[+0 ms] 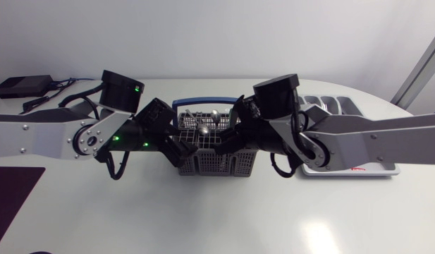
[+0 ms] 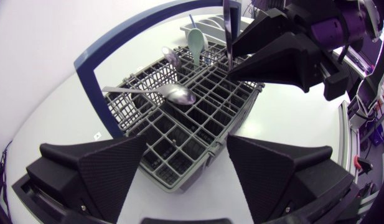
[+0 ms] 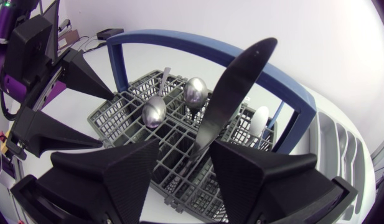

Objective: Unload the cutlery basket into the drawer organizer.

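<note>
— At mid-table, the cutlery basket [image 1: 217,168] sits between both arms, and the drawer organizer [image 1: 379,171] is just beside it, partly under the right arm. Pincer states?
— Right pincer [image 3: 198,155] is half open, a knife [image 3: 232,87] between its fingers, with the long end sticking up over the grid. Left pincer [image 2: 187,149] is released, fingers wide, with the basket's near end between them. Can't tell if it touches.
— How will the knife handle?
— It looks stiff, thin, smooth metal, probably light. Slick, so it could swivel or slide between flat fingers. I'd pinch across the flat faces near the balance point, not the edge.
— What's left in the basket?
— A steel spoon [image 3: 154,113] lying across the grid, a second spoon [image 3: 196,92] and a pale spoon [image 3: 260,118], both standing or leaning in the cells.
— Where to grab those?
— By the neck or handle. The rounded bowls would likely squirt out. Can't tell what the pale one is made of, maybe brittle, so go gentle.
</note>
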Controlling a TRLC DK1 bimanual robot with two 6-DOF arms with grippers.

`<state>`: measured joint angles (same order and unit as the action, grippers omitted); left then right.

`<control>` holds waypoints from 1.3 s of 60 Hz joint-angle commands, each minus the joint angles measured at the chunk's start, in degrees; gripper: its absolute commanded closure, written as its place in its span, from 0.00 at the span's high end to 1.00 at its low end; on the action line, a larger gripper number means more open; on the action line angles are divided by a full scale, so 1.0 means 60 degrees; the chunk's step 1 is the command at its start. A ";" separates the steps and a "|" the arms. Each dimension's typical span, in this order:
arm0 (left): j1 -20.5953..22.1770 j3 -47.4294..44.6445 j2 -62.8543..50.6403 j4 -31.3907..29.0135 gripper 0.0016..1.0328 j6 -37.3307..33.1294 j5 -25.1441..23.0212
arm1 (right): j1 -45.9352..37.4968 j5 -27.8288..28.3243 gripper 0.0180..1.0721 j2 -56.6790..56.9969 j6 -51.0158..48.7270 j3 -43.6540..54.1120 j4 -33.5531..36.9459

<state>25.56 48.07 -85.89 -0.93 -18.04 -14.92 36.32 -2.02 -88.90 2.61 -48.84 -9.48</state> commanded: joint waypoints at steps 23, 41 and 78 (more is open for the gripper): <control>0.0222 -0.0014 -0.0217 0.0213 0.86 0.0063 0.0040 | -0.0193 -0.0102 0.27 -0.0373 0.0136 0.0039 -0.0310; 0.0266 -0.0058 -0.0202 0.0213 0.86 0.0063 0.0084 | -0.0091 0.0117 0.26 0.0345 -0.0011 0.0567 -0.0662; 0.0413 -0.0058 -0.0334 0.0345 0.86 0.0034 0.0260 | 0.0188 0.0249 0.26 0.1472 -0.0421 0.1387 -0.1336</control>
<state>27.46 48.05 -86.48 0.56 -18.04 -13.80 36.23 -0.32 -81.32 1.02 -42.13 -15.84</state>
